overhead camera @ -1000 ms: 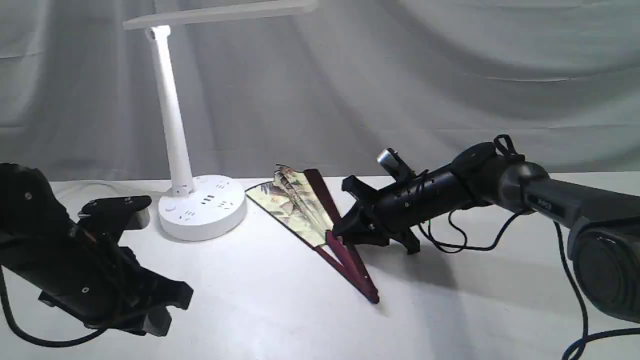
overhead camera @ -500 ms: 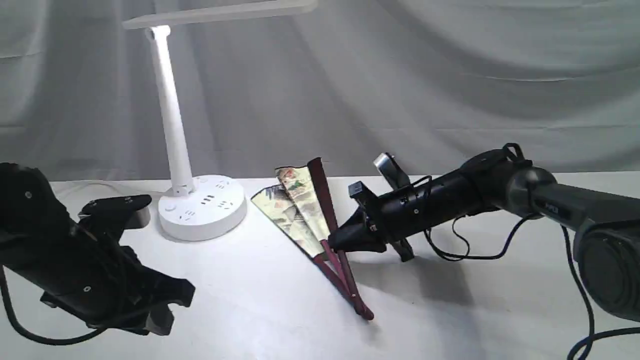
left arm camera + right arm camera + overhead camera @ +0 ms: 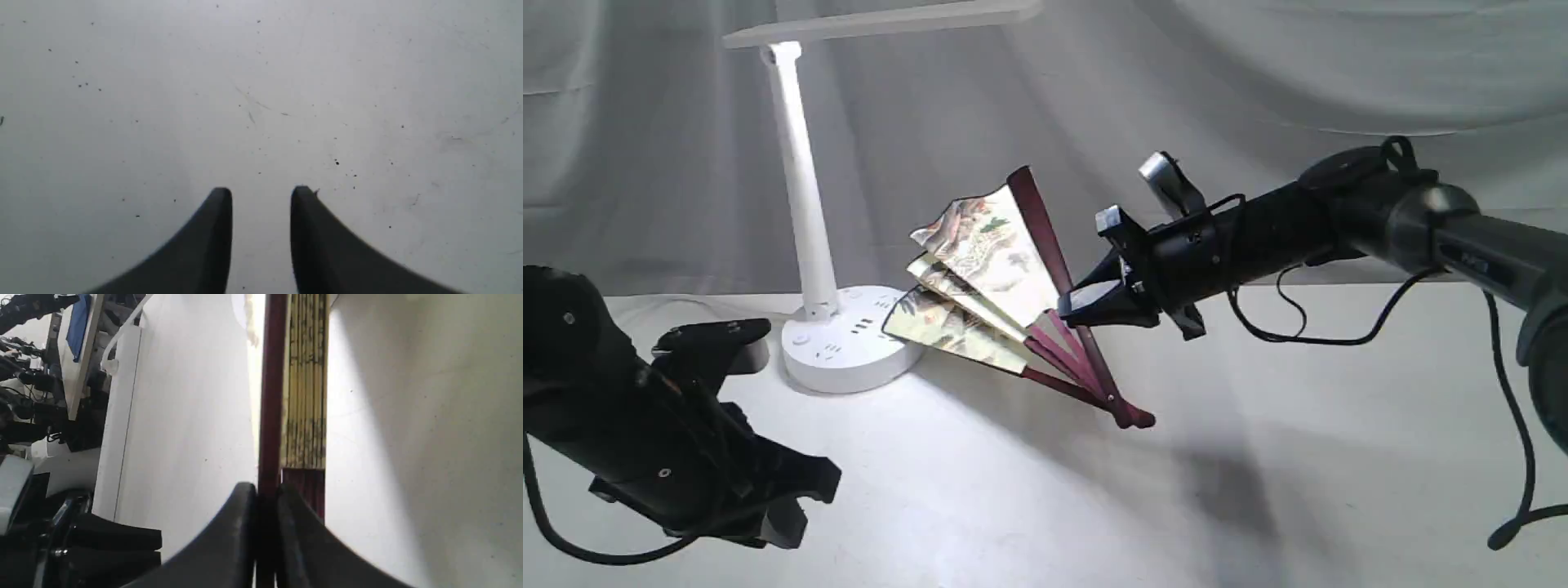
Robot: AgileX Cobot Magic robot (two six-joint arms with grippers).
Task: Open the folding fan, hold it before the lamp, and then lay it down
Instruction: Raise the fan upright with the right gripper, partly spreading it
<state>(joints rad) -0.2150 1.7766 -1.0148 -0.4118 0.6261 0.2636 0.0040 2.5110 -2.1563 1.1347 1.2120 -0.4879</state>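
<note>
The folding fan (image 3: 976,273) hangs partly spread above the white table, its cream painted pleats splayed toward the lamp and its maroon ribs meeting at a pivot low on the right. My right gripper (image 3: 1072,306) is shut on the outer maroon rib (image 3: 271,396), with folded pleats beside it in the right wrist view. The white lamp (image 3: 805,204) stands at the back left on its round socket base (image 3: 849,347), its bar head lit. My left gripper (image 3: 261,196) hovers low over bare table at the front left, open and holding nothing.
A grey cloth backdrop (image 3: 1258,122) hangs behind the table. The right arm's cable (image 3: 1307,327) droops below the arm. The right wrist view shows the table's edge (image 3: 118,416) and dark equipment beyond it.
My right gripper has risen with the fan's outer rib, lifting the fan off the table and letting the pleats spread wider. The left arm has stayed put.
</note>
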